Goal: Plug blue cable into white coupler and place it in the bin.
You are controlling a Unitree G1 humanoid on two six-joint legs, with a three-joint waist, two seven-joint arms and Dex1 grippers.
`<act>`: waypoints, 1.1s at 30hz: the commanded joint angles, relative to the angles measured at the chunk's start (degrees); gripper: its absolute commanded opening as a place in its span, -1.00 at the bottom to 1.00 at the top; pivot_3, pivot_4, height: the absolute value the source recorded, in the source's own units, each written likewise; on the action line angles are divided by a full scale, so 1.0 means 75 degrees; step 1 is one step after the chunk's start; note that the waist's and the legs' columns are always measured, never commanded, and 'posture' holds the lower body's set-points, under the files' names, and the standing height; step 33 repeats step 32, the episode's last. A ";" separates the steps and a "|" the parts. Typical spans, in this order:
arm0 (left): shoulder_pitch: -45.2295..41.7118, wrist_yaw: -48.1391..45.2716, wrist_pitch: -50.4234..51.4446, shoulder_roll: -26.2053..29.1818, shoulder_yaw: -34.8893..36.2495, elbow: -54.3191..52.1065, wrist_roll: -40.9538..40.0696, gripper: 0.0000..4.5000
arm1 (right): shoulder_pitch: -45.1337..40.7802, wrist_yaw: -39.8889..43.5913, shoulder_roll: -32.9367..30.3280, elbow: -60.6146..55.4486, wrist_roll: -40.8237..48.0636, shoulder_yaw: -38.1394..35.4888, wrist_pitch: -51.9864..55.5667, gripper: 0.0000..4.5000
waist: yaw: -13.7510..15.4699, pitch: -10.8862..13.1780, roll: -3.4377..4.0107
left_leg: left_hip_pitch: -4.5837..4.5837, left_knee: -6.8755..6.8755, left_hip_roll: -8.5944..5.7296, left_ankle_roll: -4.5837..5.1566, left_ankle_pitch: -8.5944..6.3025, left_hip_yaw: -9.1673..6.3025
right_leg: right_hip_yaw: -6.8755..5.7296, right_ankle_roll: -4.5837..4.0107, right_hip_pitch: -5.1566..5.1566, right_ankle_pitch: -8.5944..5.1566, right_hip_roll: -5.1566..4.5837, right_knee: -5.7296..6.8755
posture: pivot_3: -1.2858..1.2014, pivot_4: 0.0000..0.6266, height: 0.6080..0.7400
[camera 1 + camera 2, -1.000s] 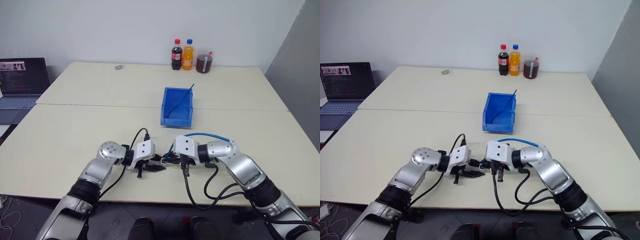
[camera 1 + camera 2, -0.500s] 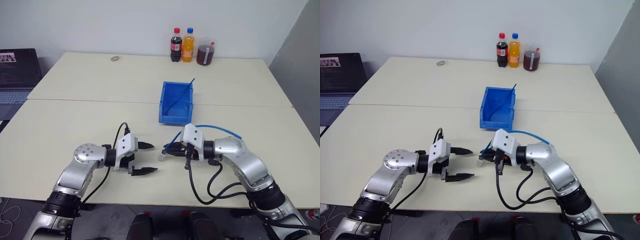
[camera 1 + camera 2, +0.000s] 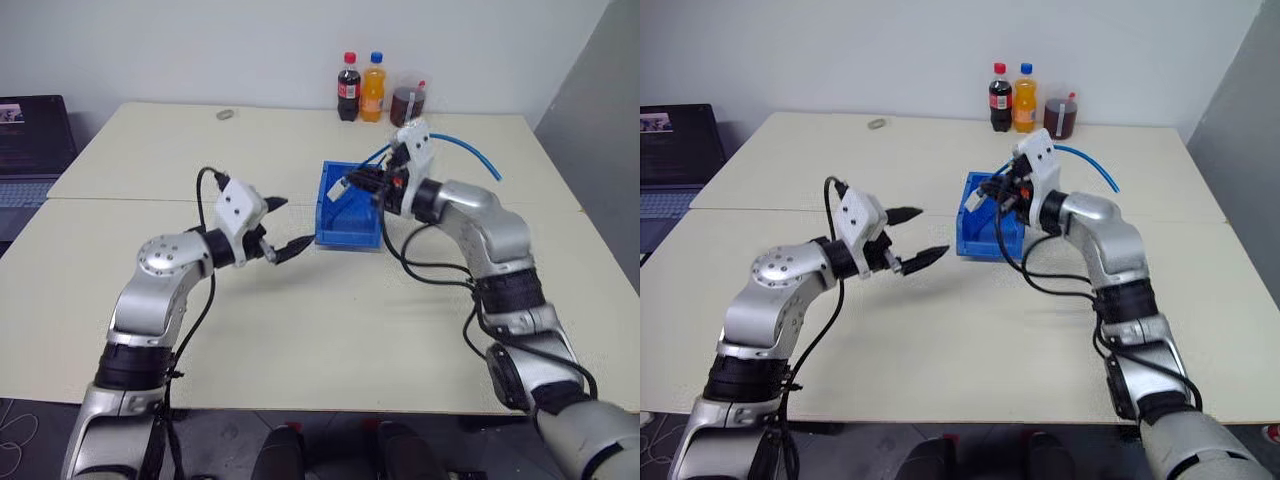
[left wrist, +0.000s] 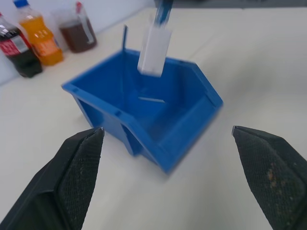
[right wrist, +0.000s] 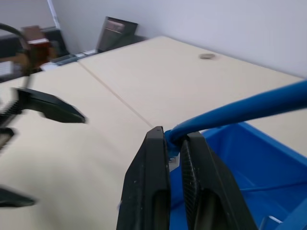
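1. The right gripper (image 3: 372, 183), at upper centre of the head view, has its jaws pinched tight on the blue cable (image 3: 470, 149).
2. The white coupler (image 4: 154, 50) hangs from that cable above the bin (image 3: 348, 232).
3. The left gripper (image 3: 283, 228), left of the bin, is spread wide, holding nothing.

– What are the arms made of?
– Silver rounded shells with black joint bands, white blocks at the wrists, looping black cables.
– And each end effector?
– Left end effector (image 3: 283, 227), right end effector (image 3: 360, 184): two black tapered fingers.
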 commanded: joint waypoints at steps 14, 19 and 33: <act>-0.0282 0.0174 -0.0246 0.0340 0.0115 0.0627 0.0275 1.00 | -0.1367 0.3927 -0.2589 0.1743 -0.1678 0.1745 -0.0957 0.47 | 0.0036 0.0002 0.0004 | -0.0085 0.0015 -0.0018 -0.0003 0.0001 0.0004 | -0.0006 -0.0003 -0.0078 0.0001 -0.0026 0.0005 | 0.03 -0.52 1.00; -0.0454 0.0355 -0.0302 0.0483 0.0306 0.1282 0.0330 1.00 | -0.0598 0.5377 -0.3677 0.0335 -0.1528 0.1823 -0.1027 0.99 | 0.0033 0.0004 0.0007 | -0.0085 0.0020 -0.0016 -0.0002 0.0000 -0.0001 | -0.0013 -0.0003 -0.0077 0.0001 -0.0025 0.0007 | 0.03 -0.52 1.00; -0.0164 0.0429 0.0061 0.0986 0.1091 0.1239 0.0001 1.00 | 0.2647 0.1569 -0.2767 -0.3919 -0.0013 -0.1117 0.1856 0.99 | 0.0016 0.0023 0.0016 | -0.0088 0.0133 -0.0010 -0.0003 0.0001 -0.0023 | -0.0030 0.0004 -0.0065 0.0000 -0.0019 0.0119 | 0.03 -0.52 1.00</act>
